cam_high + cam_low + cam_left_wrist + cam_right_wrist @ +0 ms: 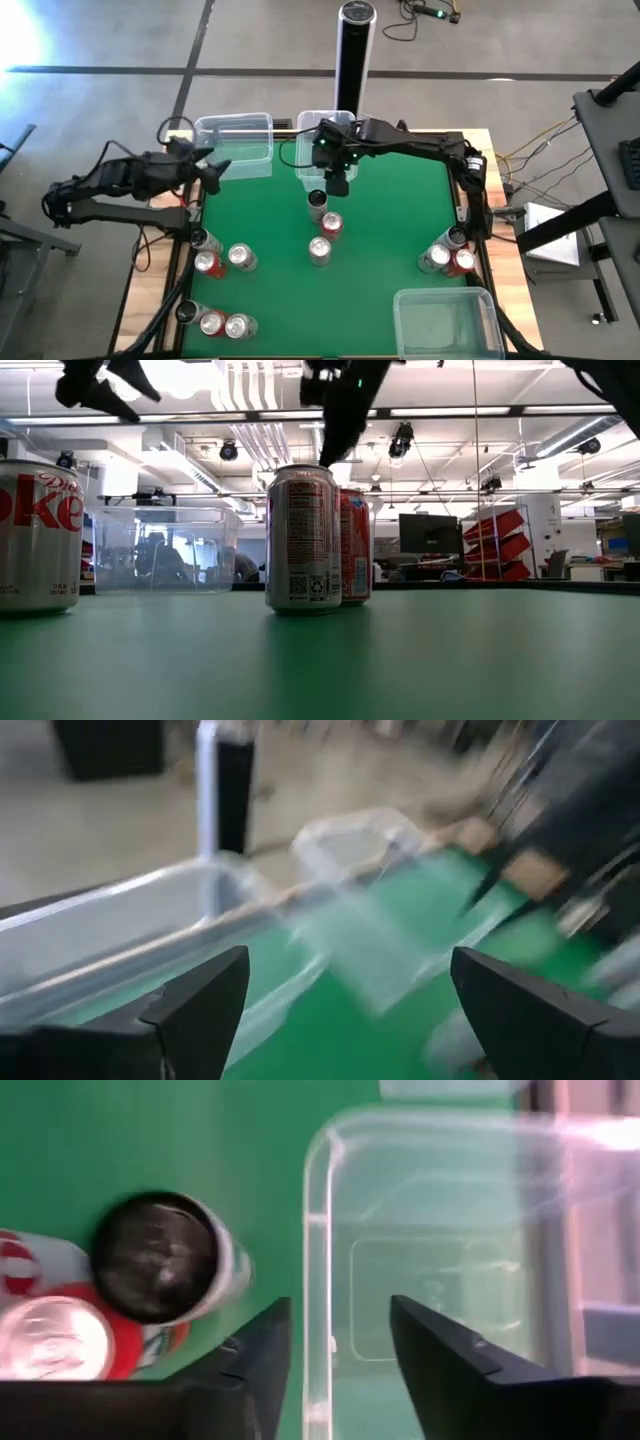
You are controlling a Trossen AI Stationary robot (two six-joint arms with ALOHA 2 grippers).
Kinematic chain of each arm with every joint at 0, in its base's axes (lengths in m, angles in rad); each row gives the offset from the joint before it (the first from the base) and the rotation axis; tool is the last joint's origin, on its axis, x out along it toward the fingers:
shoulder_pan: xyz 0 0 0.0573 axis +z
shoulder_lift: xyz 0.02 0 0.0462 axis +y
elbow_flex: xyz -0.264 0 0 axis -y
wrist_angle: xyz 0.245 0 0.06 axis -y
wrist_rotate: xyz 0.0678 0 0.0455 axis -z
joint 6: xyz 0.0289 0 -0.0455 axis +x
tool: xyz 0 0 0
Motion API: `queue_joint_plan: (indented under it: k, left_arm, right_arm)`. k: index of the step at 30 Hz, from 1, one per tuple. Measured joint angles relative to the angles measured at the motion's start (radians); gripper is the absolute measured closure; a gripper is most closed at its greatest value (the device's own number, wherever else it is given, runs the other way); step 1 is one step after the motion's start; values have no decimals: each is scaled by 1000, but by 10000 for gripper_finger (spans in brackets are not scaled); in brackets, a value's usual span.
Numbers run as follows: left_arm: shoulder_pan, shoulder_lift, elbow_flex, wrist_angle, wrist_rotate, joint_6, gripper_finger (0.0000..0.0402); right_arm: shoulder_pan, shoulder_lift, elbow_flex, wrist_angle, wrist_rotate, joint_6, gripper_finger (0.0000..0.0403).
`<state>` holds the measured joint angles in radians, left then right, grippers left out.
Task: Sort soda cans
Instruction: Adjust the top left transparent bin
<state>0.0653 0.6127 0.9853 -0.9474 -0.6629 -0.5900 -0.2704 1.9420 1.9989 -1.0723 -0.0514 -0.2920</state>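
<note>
The silver soda can (38, 537) at left reads "Diet" and "oke".

Down at table height: a silver soda can (303, 538) stands upright in the middle of the green table (450, 655), barcode facing us, a red can (356, 546) tucked just behind it on its right. A Diet Coke can (38, 537) fills the left edge. A clear tub (165, 550) sits farther back; dark arm parts hang in from above
</note>
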Motion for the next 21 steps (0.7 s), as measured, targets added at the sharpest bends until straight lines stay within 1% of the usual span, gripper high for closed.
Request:
queue_joint_plan:
  k: [2,4,7,9,10,12,15,16,17,19,21]
  left_arm:
    - [20,50,60,-116,11,3,73]
    - [48,95,101,-200,34,39,77]
    - [105,160,121,-225,122,148,86]
    - [164,199,121,-222,190,240,93]
    - [204,216,114,-221,221,286,96]
    - [323,250,104,-214,309,345,102]
    - [542,300,103,-187,554,394,108]
    - [601,321,103,-178,617,412,108]
    - [646,342,103,-170,659,429,108]
    - [702,385,105,-180,677,481,109]
    - [725,420,119,-187,673,545,109]
  right_arm:
    - [18,-23,38,-13,25,-16,214]
    - [31,-50,58,-4,26,-34,196]
    - [45,-79,71,31,29,-18,179]
    - [52,-91,70,42,34,-7,173]
    - [55,-97,67,52,47,1,171]
    - [61,-113,62,51,83,4,167]
    - [66,-129,62,50,107,30,159]
    - [68,-135,61,45,107,42,155]
    - [71,-138,60,39,107,49,151]
    - [78,-146,60,25,106,54,143]
    - [84,-154,60,9,105,57,135]
